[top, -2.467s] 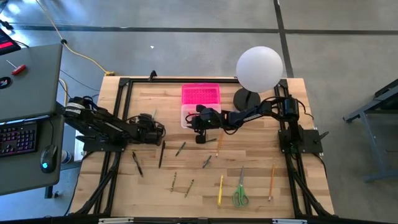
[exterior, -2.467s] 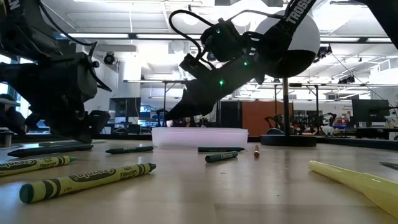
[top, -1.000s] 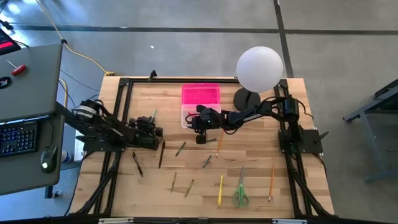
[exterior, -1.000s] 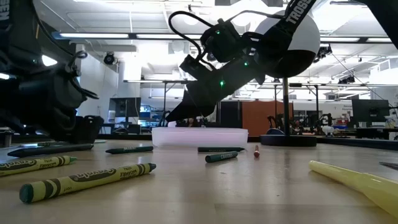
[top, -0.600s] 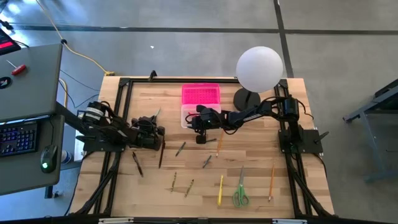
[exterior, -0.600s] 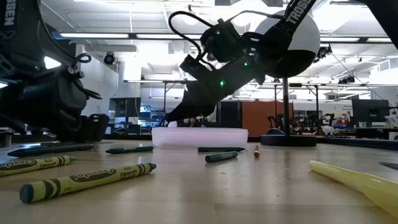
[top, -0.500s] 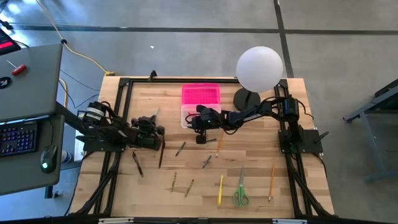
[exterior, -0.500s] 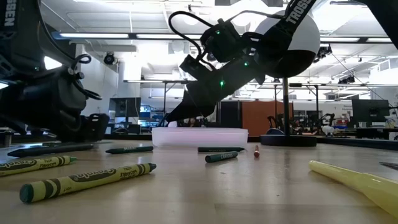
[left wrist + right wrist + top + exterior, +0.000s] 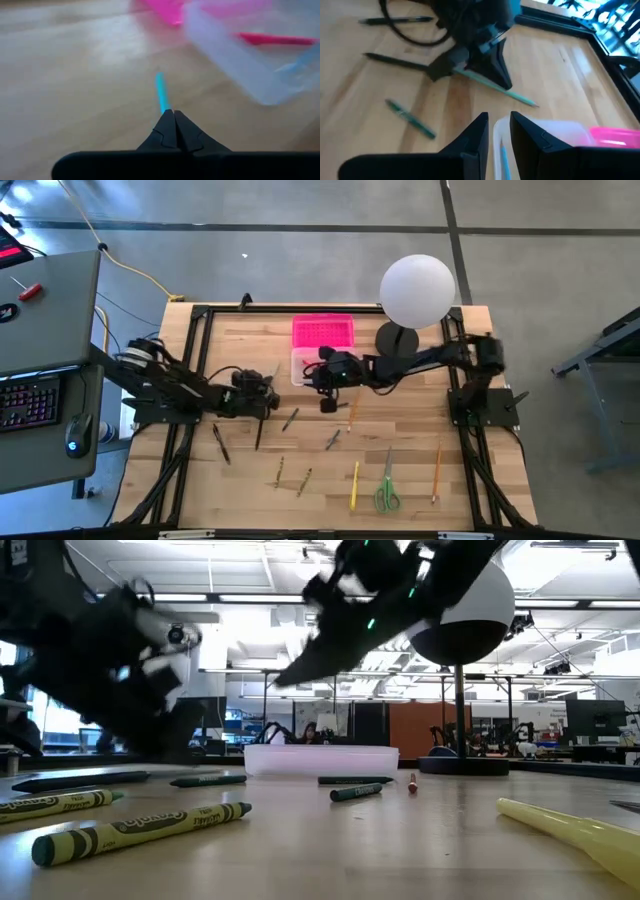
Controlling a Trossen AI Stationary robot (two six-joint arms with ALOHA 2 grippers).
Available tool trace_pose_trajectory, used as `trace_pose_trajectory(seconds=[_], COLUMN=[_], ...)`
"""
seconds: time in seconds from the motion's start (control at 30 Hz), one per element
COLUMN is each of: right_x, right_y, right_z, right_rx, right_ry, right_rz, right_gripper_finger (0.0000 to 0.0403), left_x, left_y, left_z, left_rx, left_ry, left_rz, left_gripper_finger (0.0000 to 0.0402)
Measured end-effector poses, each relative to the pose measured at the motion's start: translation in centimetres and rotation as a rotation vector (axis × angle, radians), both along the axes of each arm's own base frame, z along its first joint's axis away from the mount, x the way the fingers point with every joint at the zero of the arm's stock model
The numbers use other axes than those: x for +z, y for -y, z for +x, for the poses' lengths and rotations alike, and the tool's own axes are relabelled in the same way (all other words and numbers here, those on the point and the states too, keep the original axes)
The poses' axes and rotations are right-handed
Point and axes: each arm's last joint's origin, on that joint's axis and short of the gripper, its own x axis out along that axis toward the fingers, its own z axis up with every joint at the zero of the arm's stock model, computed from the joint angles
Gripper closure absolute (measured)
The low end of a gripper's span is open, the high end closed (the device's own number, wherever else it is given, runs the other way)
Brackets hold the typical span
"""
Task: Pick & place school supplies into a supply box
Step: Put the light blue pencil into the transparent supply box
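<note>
My left gripper (image 9: 272, 394) is shut on a thin teal pencil (image 9: 160, 92) just left of the supply box; it also shows in the right wrist view (image 9: 492, 75). The supply box (image 9: 303, 366) is a clear tray on the table, with its pink lid (image 9: 322, 333) lying behind it. A pink thing (image 9: 280, 38) lies inside the tray. My right gripper (image 9: 499, 131) is open and empty, raised above the box's near rim (image 9: 540, 134). Pens, pencils, crayons and green-handled scissors (image 9: 387, 493) lie flat on the table's near half. My left gripper pinches the teal pencil between its two fingertips (image 9: 168, 125). The pencil's pointed end (image 9: 522, 99) sticks out past the fingers toward the box. The pencil is lifted clear of the table and lies nearly level.
A white globe lamp (image 9: 417, 290) stands at the back right on a dark base (image 9: 396, 340). A yellow pencil (image 9: 354, 485), orange pencils (image 9: 437, 473), dark pens (image 9: 260, 428) and olive crayons (image 9: 140, 830) lie scattered on the near half. A black frame (image 9: 200, 315) rims the table.
My left gripper has gone toward the table's right edge and up, toward the box, carrying the teal pencil clear of the table. My right gripper has risen from the box and drawn a little toward the right edge.
</note>
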Motion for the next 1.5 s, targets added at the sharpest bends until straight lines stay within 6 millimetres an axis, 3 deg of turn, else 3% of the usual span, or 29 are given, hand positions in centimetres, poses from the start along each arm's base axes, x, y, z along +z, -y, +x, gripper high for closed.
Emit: trace_pose_trajectory(seconds=[0.23,0.4,0.67,0.83,0.97,1.2,1.5], right_x=[4.7,5.6,4.5,4.6,4.8,4.8,4.8], right_y=[-1.8,-3.0,-3.2,-2.8,-2.9,-2.9,-2.9], right_z=[-4.4,-6.5,-8.0,-7.9,-7.8,-7.8,-7.8], right_rx=[-0.06,-0.142,-0.166,-0.177,-0.172,-0.173,-0.173], right_ry=[-0.135,-0.112,-0.128,-0.099,-0.082,-0.082,-0.084], right_rz=[0.032,-0.005,-0.055,-0.05,-0.046,-0.047,-0.047], right_gripper_finger=[0.0344,0.0344,0.0344,0.0344,0.0344,0.0344,0.0344], left_x=[4.9,5.6,3.4,1.2,-0.6,-3.9,-4.9], left_y=[0.5,-0.7,-2.4,-2.3,-2.4,-2.6,-1.5], left_z=[3.2,3.9,2.9,3.5,3.9,3.4,2.9], left_rx=[-0.119,-0.089,0.057,0.055,0.088,0.237,0.244], left_ry=[0.012,-0.091,-0.183,-0.208,-0.219,-0.177,-0.154], left_rz=[0.131,0.103,-0.041,-0.069,-0.049,-0.006,0.037], left_gripper_finger=[0.0389,0.0384,0.0258,0.0214,0.0215,0.0253,0.0277])
